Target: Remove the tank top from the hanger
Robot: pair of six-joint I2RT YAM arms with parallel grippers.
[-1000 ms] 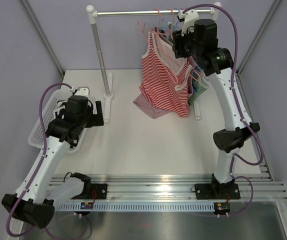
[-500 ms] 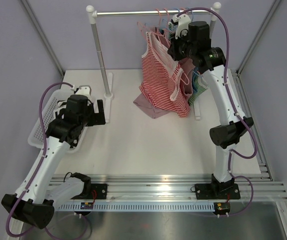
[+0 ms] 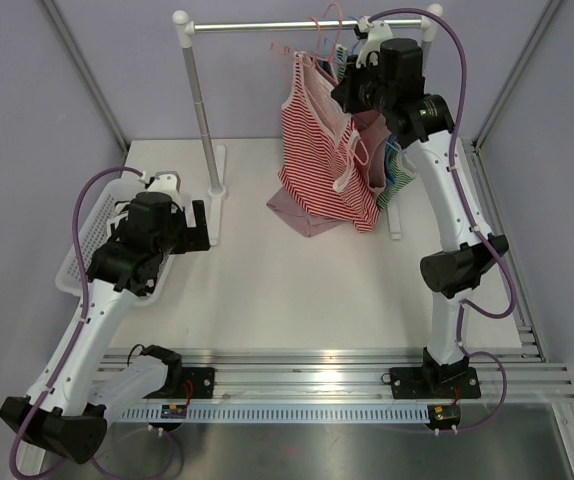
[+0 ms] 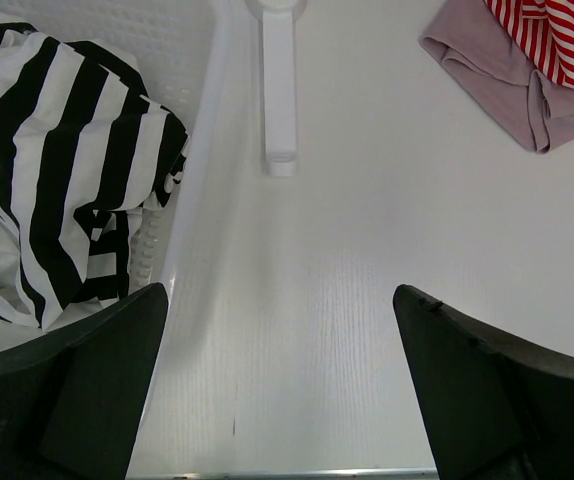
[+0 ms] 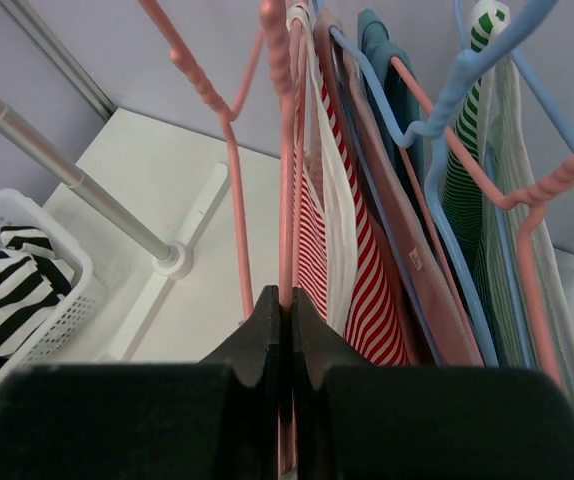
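Looks barely started tbh. Can see the right pincer (image 5: 284,300) up at the rail (image 3: 257,25), squeezed completely shut around the wire of the pink hanger (image 5: 285,200), right beside the white-trimmed strap of the red-and-white striped tank top (image 3: 317,150). Can't tell from the wrist view about any strap fabric being caught in there too.

As for the tank top, still draped on that hanger, hanging off the rail toward the right end. Packed in next to a few other garments on blue and pink hangers, hem down by a mauve piece (image 3: 302,215) lying against the table (image 3: 297,290). So nothing off yet.

Over on the left, got the left pincer (image 4: 282,400) spread as wide as possible and gripping nothing. Hovering over bare table just beside the white basket (image 4: 182,40) holding a black-and-white striped top (image 4: 57,170). Well apart from the rail, so not helping for now.

Left to do, as a guess: pretty much everything. Need to work both straps off the hanger's shoulders and pull the top free, then presumably drop it somewhere, maybe into that basket. Worth watching for neighbouring hangers getting dragged along, being crammed in so close.
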